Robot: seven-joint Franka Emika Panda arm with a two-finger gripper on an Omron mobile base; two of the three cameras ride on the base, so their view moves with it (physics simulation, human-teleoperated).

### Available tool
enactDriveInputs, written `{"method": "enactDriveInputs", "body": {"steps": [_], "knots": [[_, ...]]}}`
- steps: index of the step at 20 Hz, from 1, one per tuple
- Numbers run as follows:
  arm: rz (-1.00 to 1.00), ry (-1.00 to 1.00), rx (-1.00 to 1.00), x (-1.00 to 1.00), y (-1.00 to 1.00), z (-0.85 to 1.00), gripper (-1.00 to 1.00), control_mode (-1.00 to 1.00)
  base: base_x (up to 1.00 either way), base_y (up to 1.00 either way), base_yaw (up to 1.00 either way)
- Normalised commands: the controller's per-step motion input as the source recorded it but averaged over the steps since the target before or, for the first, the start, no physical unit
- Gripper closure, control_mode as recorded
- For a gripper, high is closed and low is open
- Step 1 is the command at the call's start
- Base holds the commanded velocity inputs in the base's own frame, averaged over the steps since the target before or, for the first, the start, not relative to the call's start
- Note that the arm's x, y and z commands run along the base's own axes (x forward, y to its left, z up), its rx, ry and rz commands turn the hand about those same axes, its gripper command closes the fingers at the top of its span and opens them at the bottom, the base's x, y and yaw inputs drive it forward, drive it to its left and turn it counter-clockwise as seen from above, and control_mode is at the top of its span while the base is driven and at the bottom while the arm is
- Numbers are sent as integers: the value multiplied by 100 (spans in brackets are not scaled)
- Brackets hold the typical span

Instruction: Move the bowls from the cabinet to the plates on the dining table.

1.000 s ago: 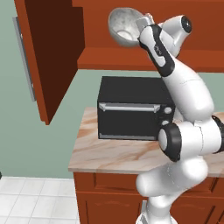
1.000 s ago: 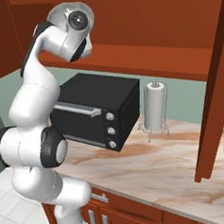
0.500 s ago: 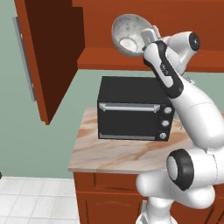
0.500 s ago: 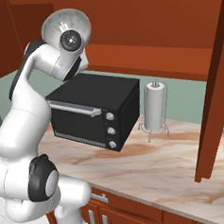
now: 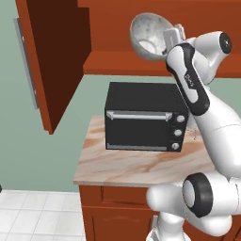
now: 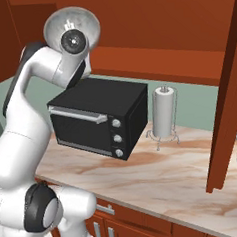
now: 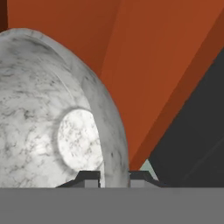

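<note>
The gripper is closed on the rim of the marble bowl, one finger inside the wall and one outside, as the hand view shows. The bowl is held high in the air, tipped on its side so that its speckled inside faces the left base camera; in the right base view its open inside shows behind the arm's last joint. It hangs in front of the open inside of the cabinet, above the black oven and clear of it. The oven stands on a short counter with a veined beige-pink top and red-brown drawers below. To the oven's right, near it but apart, a paper towel roll stands upright on a wire holder. One cabinet door hangs open at the left of the left base view, its grey bar handle along the outer edge; a second open door crosses the right side of the right base view and reaches down in front of the counter. The arm rises between these two doors, its upper links passing just in front of the oven's right side. The wall behind is pale green, and white tiles cover the floor.
</note>
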Motion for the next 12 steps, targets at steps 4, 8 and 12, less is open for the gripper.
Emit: {"method": "enactDriveInputs", "body": {"steps": [4,8,12], "knots": [[-2,8,9,-52,-18,17,100,-100,0,0,0],[-2,8,6,-52,-14,12,100,-100,0,0,0],[-1,10,5,-49,-14,10,100,-100,0,0,0]]}}
